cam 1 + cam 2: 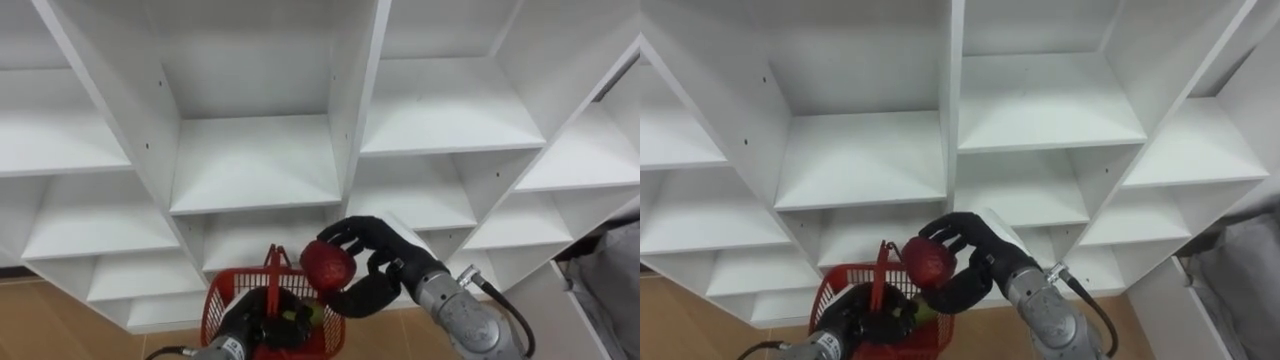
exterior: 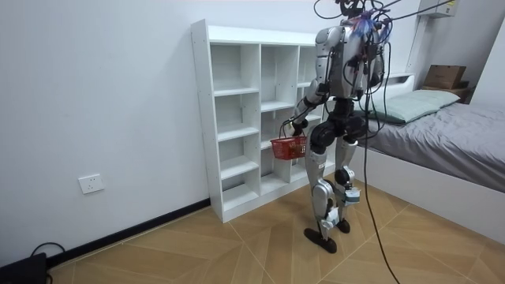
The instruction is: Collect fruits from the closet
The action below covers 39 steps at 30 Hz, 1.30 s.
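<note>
My right hand [image 1: 372, 262] is shut on a red fruit [image 1: 328, 264] and holds it just above the right rim of a red wire basket [image 1: 217, 306]. My left hand [image 1: 245, 322] is shut on the basket's handle, low in the eye views. Something green and dark lies inside the basket [image 1: 830, 300]. In the right eye view the red fruit [image 1: 929, 260] sits in my right hand [image 1: 975, 255]. The white closet [image 1: 260, 160] of open shelves stands right in front. In the room view I stand facing the closet [image 2: 237, 118], basket [image 2: 289, 147] held at hip height.
The closet's shelves [image 1: 1050, 110] in view are bare. A bed [image 2: 442, 134] stands at the room view's right, to my right. Wooden floor [image 2: 237, 244] spreads in front of the closet, and a wall socket [image 2: 91, 184] sits at the room view's left.
</note>
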Available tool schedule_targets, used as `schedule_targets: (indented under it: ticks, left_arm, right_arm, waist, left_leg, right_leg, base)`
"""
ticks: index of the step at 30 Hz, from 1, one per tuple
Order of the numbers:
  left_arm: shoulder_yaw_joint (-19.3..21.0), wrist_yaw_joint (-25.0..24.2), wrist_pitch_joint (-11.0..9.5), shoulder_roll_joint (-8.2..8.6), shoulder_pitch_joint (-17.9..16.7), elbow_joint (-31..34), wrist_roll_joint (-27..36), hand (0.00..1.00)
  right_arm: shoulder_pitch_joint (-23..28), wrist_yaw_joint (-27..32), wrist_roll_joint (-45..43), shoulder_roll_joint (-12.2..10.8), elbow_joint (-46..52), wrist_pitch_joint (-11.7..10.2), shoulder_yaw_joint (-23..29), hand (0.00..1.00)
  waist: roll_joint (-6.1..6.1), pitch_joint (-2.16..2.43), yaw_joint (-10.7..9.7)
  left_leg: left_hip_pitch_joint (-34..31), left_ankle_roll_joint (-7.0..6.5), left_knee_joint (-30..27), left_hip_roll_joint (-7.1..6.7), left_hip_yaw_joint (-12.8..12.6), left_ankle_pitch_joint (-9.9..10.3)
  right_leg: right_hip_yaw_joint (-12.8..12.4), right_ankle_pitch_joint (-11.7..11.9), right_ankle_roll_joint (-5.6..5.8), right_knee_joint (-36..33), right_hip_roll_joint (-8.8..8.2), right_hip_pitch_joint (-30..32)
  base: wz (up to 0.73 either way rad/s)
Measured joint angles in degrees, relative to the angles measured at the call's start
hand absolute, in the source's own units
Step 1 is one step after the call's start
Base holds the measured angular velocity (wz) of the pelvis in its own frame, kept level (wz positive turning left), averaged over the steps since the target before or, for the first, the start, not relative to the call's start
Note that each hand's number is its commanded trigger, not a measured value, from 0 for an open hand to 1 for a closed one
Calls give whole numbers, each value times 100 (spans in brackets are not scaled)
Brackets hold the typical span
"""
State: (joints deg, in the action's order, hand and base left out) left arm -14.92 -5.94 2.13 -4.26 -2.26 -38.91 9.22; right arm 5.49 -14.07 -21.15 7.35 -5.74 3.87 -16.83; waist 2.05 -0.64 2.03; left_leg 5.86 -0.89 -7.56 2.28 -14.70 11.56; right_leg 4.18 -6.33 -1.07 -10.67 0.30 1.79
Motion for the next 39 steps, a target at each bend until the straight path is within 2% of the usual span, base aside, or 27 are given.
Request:
schedule_targets:
  ticks: [2,7,12,23,32,39]
  left_arm:
    - [0,-5,0,29,0,5,-2,100]
    - [-28,-60,1,32,1,111,-38,100]
    - [-53,-106,-1,32,1,132,-264,100]
    - [-114,-257,4,51,0,216,-265,100]
    - [-164,-269,5,43,-10,225,-254,100]
    - [-166,-267,5,43,-11,225,-255,100]
  right_arm:
    - [1,7,-51,-4,-73,1,-3,100]
    - [5,6,-182,6,-83,3,-5,100]
    - [5,7,-421,4,-94,2,-6,100]
    - [-1,12,-601,-14,-490,3,-113,100]
    - [1,26,-607,-9,-596,3,-117,100]
    - [1,46,-626,-4,-598,3,-136,100]
  waist:
    - [17,-21,1]
    - [48,-40,-1]
    - [55,-36,12]
    - [95,-11,33]
    - [85,-11,158]
    - [83,-12,165]
  left_leg:
    - [28,0,-5,0,3,0]
    - [11,-3,-2,2,40,3]
    - [-25,-2,-5,1,45,3]
    - [-23,-2,-17,-6,53,3]
    - [60,-2,-19,-2,89,3]
    - [66,-2,-12,-1,96,3]
  right_leg:
    - [15,-4,0,1,-5,-30]
    - [55,-3,-1,-8,-9,-24]
    - [62,-3,-2,-8,-7,16]
    - [57,-6,-1,5,-14,4]
    - [69,-8,0,28,-10,-115]
    - [77,-8,1,22,-6,-126]
  base:
    - [0]
    - [2]
    - [0]
    - [0]
    - [1]
    - [1]
